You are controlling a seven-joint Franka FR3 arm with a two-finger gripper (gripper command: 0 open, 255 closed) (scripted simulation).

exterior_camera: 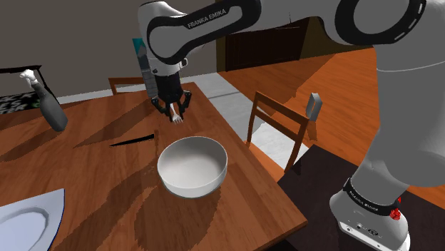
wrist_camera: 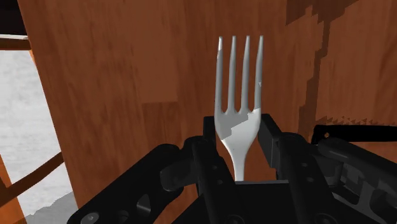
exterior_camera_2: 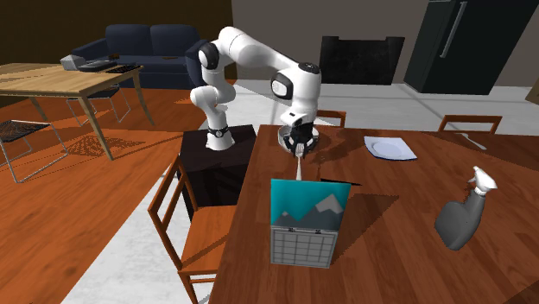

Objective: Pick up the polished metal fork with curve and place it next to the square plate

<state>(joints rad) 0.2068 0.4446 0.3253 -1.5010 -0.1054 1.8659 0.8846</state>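
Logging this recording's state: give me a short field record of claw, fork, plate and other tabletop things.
claw: shut on the fork
fork: tines pointing away from claw, toward the white bowl
square plate: on table, apart from fork; placing not done
white bowl: on table, near claw
spray bottle: on table
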